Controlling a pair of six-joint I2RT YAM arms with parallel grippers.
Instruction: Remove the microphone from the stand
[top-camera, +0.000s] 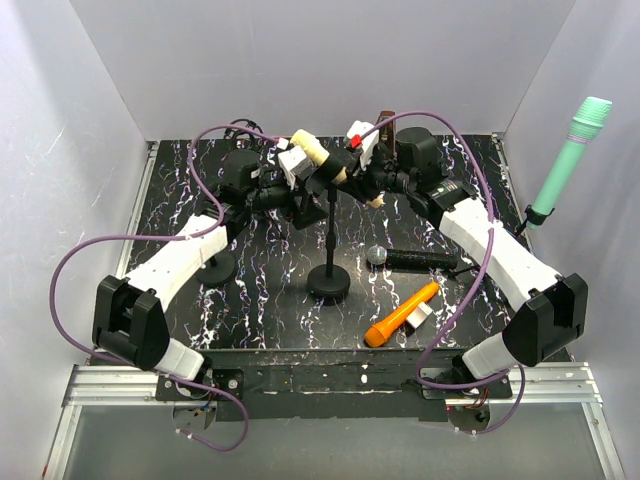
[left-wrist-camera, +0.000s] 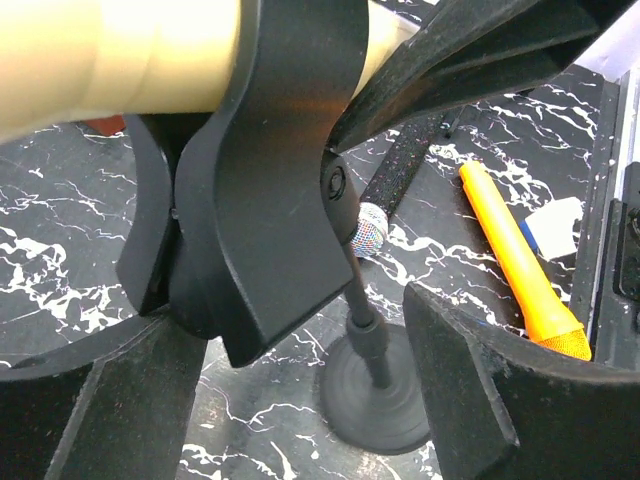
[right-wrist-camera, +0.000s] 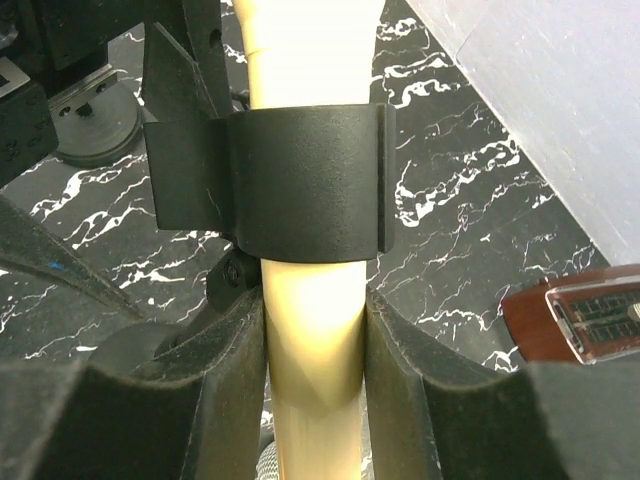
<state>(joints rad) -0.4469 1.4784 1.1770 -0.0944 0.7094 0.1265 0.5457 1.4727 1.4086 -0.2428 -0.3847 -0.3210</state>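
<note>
A cream microphone (top-camera: 312, 152) sits in the black clip (right-wrist-camera: 305, 185) at the top of the stand, whose round base (top-camera: 328, 284) rests mid-table. My right gripper (right-wrist-camera: 312, 310) is shut on the microphone's handle (right-wrist-camera: 310, 350) just below the clip; in the top view it (top-camera: 362, 180) comes in from the right. My left gripper (left-wrist-camera: 290, 325) is open, its fingers wide apart either side of the clip (left-wrist-camera: 270, 180), with the left finger close against it. In the top view it (top-camera: 303, 192) is just left of the stand's top.
A black microphone (top-camera: 415, 258) and an orange one (top-camera: 400, 315) with a white block (top-camera: 420, 313) lie right of the base. A green microphone (top-camera: 565, 165) stands in a clip at the right. A second round base (top-camera: 215, 266) sits left. A brown metronome (right-wrist-camera: 590, 320) stands at the back.
</note>
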